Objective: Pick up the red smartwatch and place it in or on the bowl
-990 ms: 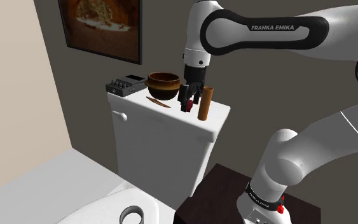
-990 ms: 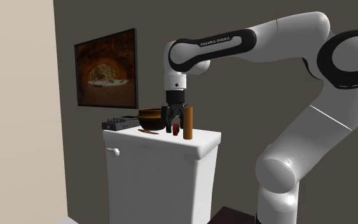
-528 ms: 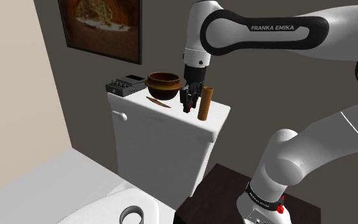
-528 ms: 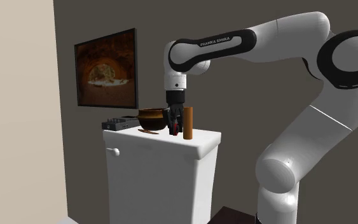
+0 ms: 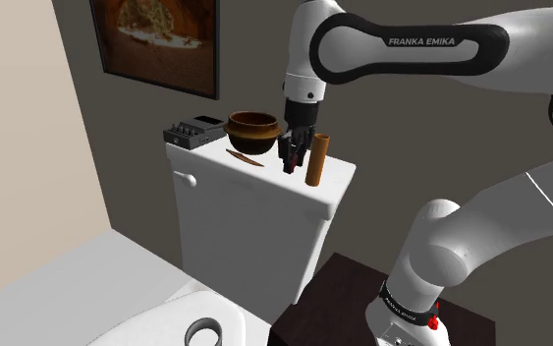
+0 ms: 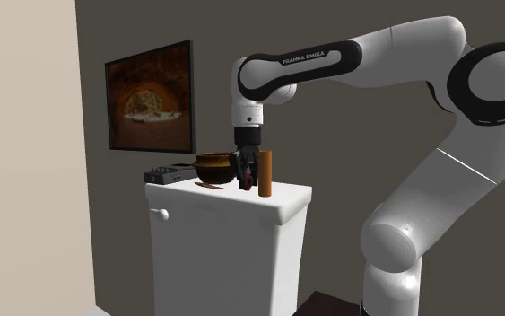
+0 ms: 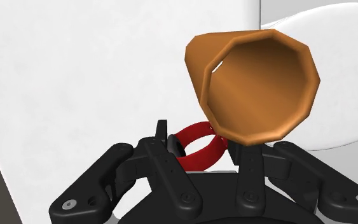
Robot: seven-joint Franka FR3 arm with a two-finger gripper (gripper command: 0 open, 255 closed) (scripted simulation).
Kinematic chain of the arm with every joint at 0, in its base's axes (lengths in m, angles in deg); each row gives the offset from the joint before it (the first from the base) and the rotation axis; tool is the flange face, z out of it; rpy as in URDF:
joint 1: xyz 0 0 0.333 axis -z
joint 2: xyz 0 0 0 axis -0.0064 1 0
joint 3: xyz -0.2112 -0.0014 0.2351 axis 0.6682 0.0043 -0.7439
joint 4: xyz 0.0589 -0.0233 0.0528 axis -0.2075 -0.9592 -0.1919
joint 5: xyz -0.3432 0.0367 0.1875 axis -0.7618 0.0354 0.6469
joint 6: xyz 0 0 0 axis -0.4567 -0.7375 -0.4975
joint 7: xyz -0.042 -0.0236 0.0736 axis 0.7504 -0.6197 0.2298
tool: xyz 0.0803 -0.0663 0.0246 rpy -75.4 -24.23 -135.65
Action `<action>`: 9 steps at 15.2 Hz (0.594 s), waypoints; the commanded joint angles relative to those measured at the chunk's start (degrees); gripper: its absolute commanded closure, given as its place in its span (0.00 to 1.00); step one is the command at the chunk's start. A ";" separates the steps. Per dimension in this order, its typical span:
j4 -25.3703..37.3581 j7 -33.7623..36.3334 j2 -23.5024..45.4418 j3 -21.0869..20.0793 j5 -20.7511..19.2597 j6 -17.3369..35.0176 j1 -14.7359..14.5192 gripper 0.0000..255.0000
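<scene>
Wrist view has the black gripper closed narrow on the red smartwatch: the strap's loop sits pinched between the two fingers, so I judge it gripped. In the shoulder view the gripper hangs low over the white tank lid, towards the lid's middle. It is just beside the upright orange-brown tube, which stands nearer the lid's end at that view's right. Whether the watch has cleared the lid I cannot tell.

The brown bowl stands near the lid's back edge, close to the gripper. A thin brown stick lies in front of it, and a dark boxy device sits at the lid's far corner.

The step in hand looks like the carry to the bowl. To do it well:
- Rise straight first, since the tube is tall, narrow and probably easy to tip.
- Gain enough height for the dangling strap to pass the bowl's rim.
- Travel away from the tube towards the back edge, smoothly, as a strap held by one part may swing or slip.
- Stop over the bowl's hollow, lower a little, and only then part the fingers
</scene>
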 commanded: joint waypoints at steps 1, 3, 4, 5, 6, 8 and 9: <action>1.33 0.05 0.22 0.05 -0.06 -1.12 0.04 1.00; 3.06 0.09 0.47 0.14 -0.16 -2.60 0.09 1.00; 3.94 0.11 0.61 0.18 -0.21 -3.34 0.12 1.00; 4.83 0.13 0.77 0.22 -0.25 -4.07 0.14 1.00; 5.73 0.15 0.93 0.26 -0.30 -4.81 0.17 1.00; 7.55 0.19 1.29 0.34 -0.39 -6.27 0.23 1.00; 8.48 0.21 1.49 0.37 -0.44 -7.01 0.26 1.00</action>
